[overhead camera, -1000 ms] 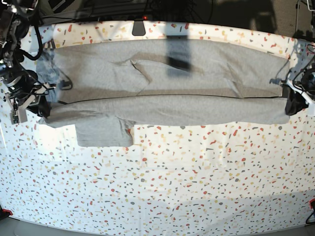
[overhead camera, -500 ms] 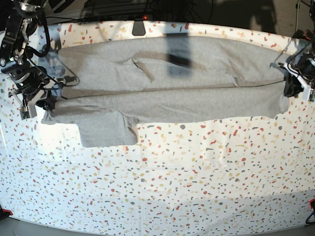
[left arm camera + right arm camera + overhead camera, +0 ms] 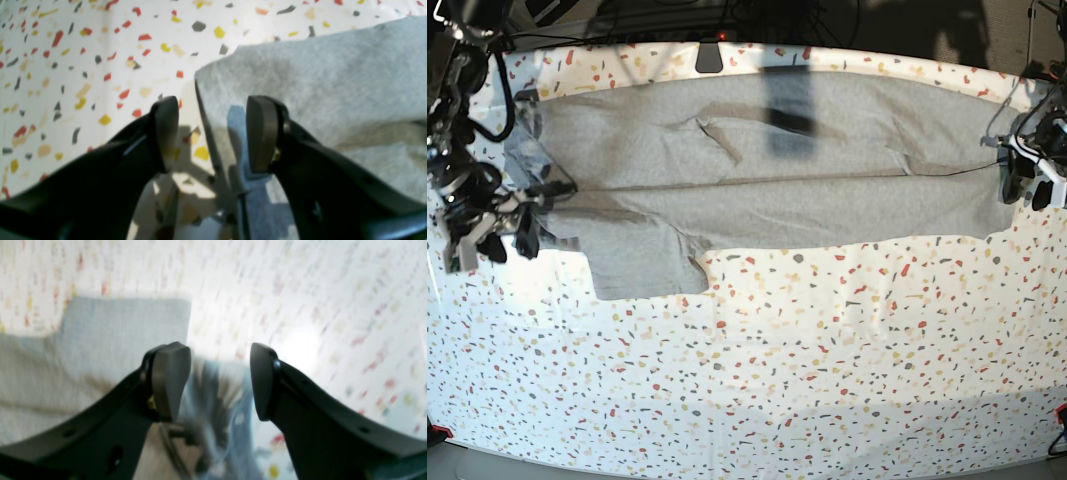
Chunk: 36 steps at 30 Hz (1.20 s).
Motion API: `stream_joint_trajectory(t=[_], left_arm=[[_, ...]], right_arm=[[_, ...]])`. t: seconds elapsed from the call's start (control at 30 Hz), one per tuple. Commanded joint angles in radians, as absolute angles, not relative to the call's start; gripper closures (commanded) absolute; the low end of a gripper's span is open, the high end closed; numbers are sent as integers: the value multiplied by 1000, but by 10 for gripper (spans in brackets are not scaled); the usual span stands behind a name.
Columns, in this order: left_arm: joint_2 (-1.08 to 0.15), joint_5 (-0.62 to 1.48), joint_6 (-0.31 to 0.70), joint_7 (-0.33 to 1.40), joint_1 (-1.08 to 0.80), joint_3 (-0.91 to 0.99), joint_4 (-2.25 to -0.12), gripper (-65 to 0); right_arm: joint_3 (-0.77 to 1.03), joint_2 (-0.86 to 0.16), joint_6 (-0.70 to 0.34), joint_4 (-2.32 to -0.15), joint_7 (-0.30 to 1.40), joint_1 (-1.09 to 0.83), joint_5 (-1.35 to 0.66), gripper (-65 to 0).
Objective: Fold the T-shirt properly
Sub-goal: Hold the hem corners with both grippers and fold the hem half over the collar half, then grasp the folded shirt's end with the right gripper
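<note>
The grey T-shirt (image 3: pixel 767 200) lies stretched flat across the far half of the speckled table (image 3: pixel 777 370), folded lengthwise with its plain side up. One sleeve (image 3: pixel 642 262) sticks out toward the front at the left. My right gripper (image 3: pixel 507 238) hangs open just off the shirt's left end. In its blurred wrist view, the right gripper (image 3: pixel 217 383) holds nothing and the T-shirt (image 3: pixel 100 340) lies to the left below it. My left gripper (image 3: pixel 1024 190) is open at the shirt's right end. From the wrist, the left gripper (image 3: pixel 213 133) straddles the edge of the T-shirt (image 3: pixel 317 76) without gripping it.
A dark mount (image 3: pixel 709 57) sits at the table's far edge, and a dark shadow band (image 3: pixel 789 110) crosses the shirt. Cables and arm bases crowd both far corners. Red markers (image 3: pixel 437 432) sit at the front corners.
Both grippers went from shut on the shirt's ends to open and let go. The shirt's front fold has settled flat, a little farther back. The right arm has drawn slightly away.
</note>
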State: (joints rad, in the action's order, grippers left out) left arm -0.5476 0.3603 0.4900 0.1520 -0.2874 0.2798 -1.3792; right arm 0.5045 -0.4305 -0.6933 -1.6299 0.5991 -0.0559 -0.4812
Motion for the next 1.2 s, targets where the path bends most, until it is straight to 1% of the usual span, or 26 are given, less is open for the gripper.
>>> stream_joint_trajectory(t=[0.0, 0.07, 0.2, 0.47, 0.57, 0.67, 0.9, 1.03, 1.17], left_arm=[[-567, 376, 487, 118, -279, 289, -1394, -321], [-562, 391, 487, 107, -280, 289, -1395, -321], [-560, 429, 487, 107, -280, 289, -1395, -321], [-560, 427, 487, 107, -280, 289, -1395, -320], [-559, 428, 487, 107, -280, 289, -1395, -320], [-553, 427, 487, 107, -279, 289, -1395, -320], [-529, 419, 487, 103, -279, 289, -1395, -320], [-524, 416, 487, 103, -279, 289, -1395, -320], [-524, 416, 487, 103, -280, 289, -1395, -320]], right_arm=[[507, -446, -698, -1645, 605, -15, -526, -329], [494, -446, -698, -1634, 633, 31, -566, -329], [428, -446, -695, -1549, 637, 137, -541, -329], [186, -445, -626, -1269, 645, 360, -392, -329], [107, -440, -619, -1153, 667, 436, -345, -330], [55, -434, -619, -1046, 699, 504, -340, -329], [38, -389, -619, -844, 728, 588, -339, -329], [38, -373, -619, -786, 728, 590, -305, -329], [38, -358, -620, -774, 769, 590, -291, -328]])
